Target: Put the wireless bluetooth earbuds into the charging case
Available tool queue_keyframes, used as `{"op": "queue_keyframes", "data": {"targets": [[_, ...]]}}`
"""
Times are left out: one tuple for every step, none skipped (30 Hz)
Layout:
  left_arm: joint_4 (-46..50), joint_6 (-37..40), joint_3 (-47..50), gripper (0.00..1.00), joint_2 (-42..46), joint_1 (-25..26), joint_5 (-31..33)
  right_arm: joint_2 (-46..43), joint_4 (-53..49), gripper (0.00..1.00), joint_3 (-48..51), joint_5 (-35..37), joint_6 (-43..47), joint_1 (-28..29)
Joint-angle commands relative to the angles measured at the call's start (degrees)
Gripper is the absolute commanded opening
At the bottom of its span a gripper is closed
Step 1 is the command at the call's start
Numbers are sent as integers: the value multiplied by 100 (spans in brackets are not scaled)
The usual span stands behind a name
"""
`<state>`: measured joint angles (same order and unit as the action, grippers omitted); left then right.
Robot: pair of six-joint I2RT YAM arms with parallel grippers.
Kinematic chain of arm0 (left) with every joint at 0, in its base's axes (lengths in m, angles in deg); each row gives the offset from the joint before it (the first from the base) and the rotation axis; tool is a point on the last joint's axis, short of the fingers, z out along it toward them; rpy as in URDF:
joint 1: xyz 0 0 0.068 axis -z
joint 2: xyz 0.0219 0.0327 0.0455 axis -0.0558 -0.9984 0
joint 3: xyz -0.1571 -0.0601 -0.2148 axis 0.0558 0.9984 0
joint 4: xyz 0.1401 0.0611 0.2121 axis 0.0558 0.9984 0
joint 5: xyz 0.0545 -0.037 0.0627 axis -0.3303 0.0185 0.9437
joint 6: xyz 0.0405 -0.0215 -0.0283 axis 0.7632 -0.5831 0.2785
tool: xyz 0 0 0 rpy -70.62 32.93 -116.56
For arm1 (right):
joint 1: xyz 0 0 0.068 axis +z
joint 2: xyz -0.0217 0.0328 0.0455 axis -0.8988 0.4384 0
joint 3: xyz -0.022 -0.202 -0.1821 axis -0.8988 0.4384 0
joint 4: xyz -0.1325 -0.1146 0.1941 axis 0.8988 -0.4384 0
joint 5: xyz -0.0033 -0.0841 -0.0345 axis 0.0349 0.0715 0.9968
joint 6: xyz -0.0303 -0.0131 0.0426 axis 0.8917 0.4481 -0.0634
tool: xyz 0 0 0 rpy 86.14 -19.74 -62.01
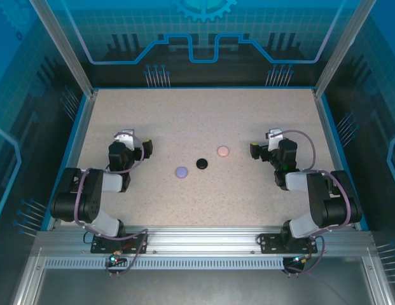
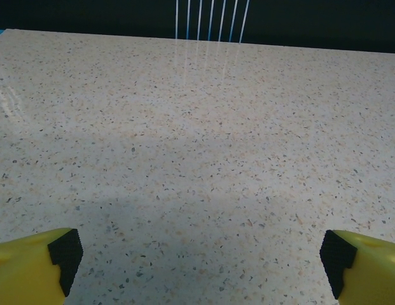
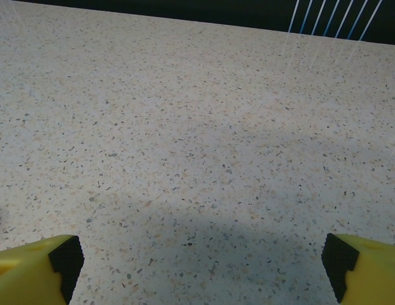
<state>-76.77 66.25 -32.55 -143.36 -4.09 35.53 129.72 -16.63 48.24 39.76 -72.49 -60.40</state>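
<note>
A robot lab cell: aluminium frame [image 1: 203, 236], blue circuit-print walls [image 1: 121, 32] — speckled table [image 1: 203, 121].

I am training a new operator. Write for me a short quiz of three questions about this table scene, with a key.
1. True or false: the left pincer and the right pincer both stand open and hold nothing.
2. The lavender case, the black case and the pink case lie in a slanted row. Which is in the middle? A) lavender B) black C) pink
3. Fill in: the case nearest the right arm is the ____ one.
Key: 1 true; 2 B; 3 pink.
</note>
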Motion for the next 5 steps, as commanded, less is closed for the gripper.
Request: {"op": "queue_keyframes", "data": {"targets": [[35, -63, -38, 99, 13, -8, -156, 12, 6, 100, -71, 24, 16, -29], [30, -63, -42, 99, 15, -8, -157, 12, 11, 100, -71, 24, 18, -27], [37, -63, -43, 99, 15, -8, -158, 12, 11, 100, -71, 29, 15, -31], [31, -63, -45, 99, 15, -8, -162, 12, 11, 100, -70, 26, 17, -31], [31, -58, -45, 99, 16, -13, -158, 12, 11, 100, -78, 27, 18, -29]]}}
